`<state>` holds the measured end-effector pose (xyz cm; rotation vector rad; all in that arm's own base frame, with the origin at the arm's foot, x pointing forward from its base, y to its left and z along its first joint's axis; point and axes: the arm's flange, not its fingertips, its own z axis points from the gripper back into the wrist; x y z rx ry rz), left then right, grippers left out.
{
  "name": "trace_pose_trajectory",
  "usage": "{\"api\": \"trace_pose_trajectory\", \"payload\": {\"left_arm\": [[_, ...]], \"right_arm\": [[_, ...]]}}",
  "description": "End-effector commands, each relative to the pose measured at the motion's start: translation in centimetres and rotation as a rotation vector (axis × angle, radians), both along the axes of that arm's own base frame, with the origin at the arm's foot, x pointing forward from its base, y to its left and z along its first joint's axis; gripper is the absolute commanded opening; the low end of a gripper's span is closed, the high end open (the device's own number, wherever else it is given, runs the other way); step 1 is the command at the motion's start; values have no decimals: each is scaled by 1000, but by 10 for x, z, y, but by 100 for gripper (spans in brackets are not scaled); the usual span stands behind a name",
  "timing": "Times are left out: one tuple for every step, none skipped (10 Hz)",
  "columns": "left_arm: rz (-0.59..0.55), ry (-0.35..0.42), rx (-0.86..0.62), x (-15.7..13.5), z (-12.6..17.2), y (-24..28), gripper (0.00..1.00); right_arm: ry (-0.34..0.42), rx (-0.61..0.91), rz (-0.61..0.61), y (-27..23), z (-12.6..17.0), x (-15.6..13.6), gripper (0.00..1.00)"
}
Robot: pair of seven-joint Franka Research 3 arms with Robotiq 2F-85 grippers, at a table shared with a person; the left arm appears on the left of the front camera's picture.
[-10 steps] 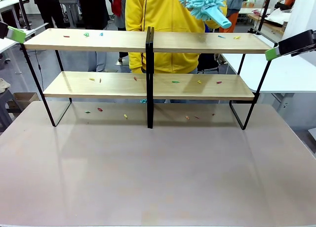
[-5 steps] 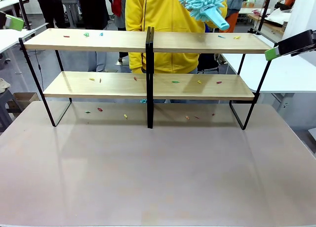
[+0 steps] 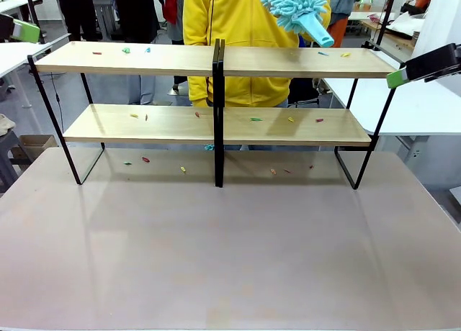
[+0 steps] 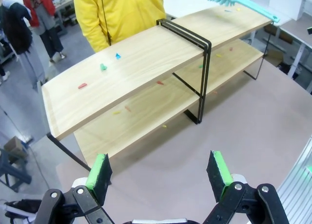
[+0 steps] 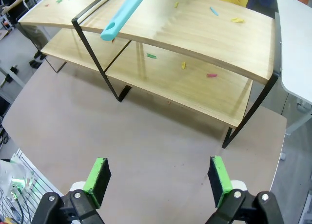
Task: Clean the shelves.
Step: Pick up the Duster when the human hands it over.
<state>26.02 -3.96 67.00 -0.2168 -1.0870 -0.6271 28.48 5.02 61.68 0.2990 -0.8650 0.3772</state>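
Grey tabletop stretches beneath both arms. Over it the left gripper and right gripper hang spread wide, holding nothing, well back from the shelves at the far edge, whose boards carry coloured scraps. Behind, a person holds a blue duster above the top board. Sweeping looks unstarted; next, probably, the right gripper must take the offered handle.

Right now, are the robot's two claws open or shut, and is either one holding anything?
The left gripper is open, holding nothing.
The right gripper is open, holding nothing.
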Motion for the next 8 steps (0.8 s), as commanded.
{"api": "trace_pose_trajectory", "payload": {"left_arm": [[-1, -22, -6, -3, 4, 1, 100], [-1, -22, -6, -3, 4, 1, 100], [-1, -22, -6, -3, 4, 1, 100], [-1, -22, -6, -3, 4, 1, 100], [-1, -22, -6, -3, 4, 1, 100], [-1, -22, -6, -3, 4, 1, 100], [-1, -22, -6, -3, 4, 1, 100], [-1, -22, -6, -3, 4, 1, 100]], "right_arm": [[1, 7, 3, -1, 0, 0, 100], [1, 7, 3, -1, 0, 0, 100], [1, 7, 3, -1, 0, 0, 100], [1, 7, 3, -1, 0, 0, 100], [0, 0, 0, 0, 0, 0, 100], [209, 236, -28, -1, 27, 41, 100], [522, 540, 43, -9, 51, 83, 100], [766, 696, 247, -15, 60, 118, 100]]}}
